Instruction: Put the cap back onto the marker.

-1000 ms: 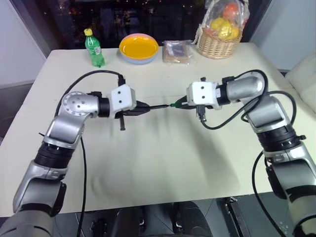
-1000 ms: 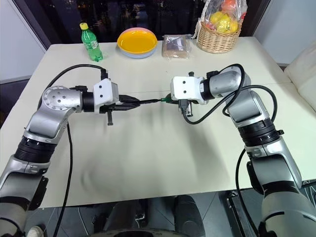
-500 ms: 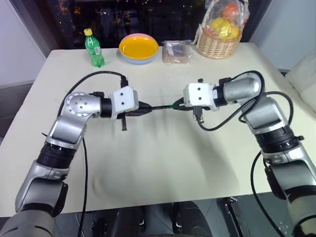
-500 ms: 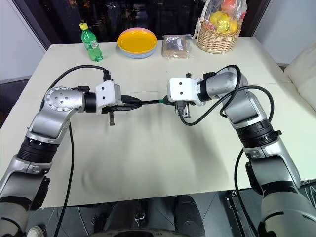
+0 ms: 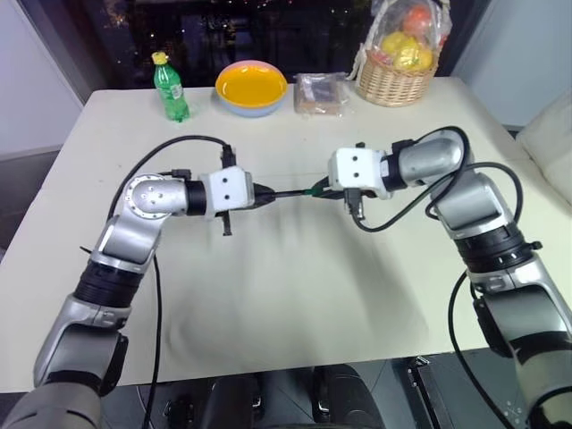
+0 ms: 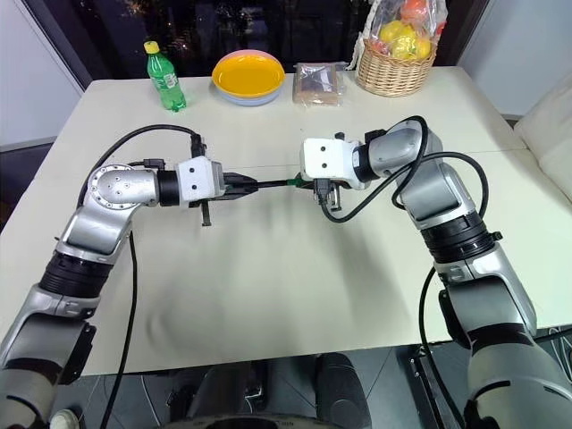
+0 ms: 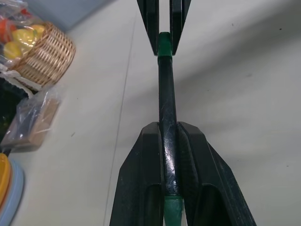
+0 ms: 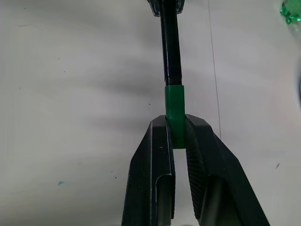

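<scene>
- Above the middle of the worktop (image 5: 295,295), our left hand (image 5: 261,195) is clenched on the black marker (image 5: 288,193), which lies level and points toward 3 o'clock.
- Our right hand (image 5: 327,189) meets it from the 3 o'clock side, clamped on the green cap (image 8: 174,113), which sits on the marker's end.
- At the worktop's 12 o'clock edge stand a green bottle (image 5: 170,87), a yellow bowl (image 5: 251,87), a wrapped packet (image 5: 322,93) and a fruit basket (image 5: 397,63).
</scene>
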Tool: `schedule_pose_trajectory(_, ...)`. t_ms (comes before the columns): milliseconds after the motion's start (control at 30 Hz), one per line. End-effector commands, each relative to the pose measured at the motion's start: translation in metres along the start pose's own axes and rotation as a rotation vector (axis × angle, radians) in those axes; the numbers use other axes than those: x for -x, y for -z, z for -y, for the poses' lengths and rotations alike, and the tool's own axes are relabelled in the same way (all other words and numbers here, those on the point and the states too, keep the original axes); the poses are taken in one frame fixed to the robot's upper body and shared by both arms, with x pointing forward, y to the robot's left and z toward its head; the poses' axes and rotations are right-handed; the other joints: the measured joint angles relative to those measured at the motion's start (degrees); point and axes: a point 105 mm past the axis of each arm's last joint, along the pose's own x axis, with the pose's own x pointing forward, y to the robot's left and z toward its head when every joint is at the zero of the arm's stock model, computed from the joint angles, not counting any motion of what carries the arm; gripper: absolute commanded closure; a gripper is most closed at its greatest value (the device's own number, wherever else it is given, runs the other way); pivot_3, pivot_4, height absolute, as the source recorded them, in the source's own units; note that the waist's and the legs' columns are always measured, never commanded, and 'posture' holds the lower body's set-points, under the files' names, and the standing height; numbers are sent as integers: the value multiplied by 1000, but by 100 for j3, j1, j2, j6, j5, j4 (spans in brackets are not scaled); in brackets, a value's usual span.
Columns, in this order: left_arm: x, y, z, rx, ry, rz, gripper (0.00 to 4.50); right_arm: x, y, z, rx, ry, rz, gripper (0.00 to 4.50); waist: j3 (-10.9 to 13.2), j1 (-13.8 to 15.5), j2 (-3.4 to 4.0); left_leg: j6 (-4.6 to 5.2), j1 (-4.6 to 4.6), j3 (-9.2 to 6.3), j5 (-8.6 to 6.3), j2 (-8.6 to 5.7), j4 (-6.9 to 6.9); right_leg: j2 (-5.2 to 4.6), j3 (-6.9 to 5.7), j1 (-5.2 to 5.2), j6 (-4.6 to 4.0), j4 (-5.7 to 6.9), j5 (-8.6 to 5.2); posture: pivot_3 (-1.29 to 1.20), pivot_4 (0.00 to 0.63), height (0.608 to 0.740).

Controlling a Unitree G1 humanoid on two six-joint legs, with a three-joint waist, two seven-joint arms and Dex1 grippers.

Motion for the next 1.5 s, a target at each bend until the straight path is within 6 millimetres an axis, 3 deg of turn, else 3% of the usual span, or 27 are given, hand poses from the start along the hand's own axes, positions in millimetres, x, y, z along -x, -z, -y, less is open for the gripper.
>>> schedule_pose_trajectory(33,-1,-10,-8,-54,-58,38,4500,-6,-33,-1,86,-31,94,4439,0,0,0,0,0,0,0,0,0,0,0,0,0,0,0,0,150,740)
schedule_pose_trajectory(933,-9,-14,-19,-60,-42,49,4500,-22,-59,-21,192,-71,123,4439,0,-2,0,1,0,1,-1,0,1,1,-1,-1,0,1,0,0,150,740)
schedule_pose_trajectory(1500,-27,-35,-20,-53,-26,145,4500,-32,-81,-28,209,-96,197,4439,0,-4,0,1,0,1,-1,0,2,3,-1,-1,0,1,0,0,150,740)
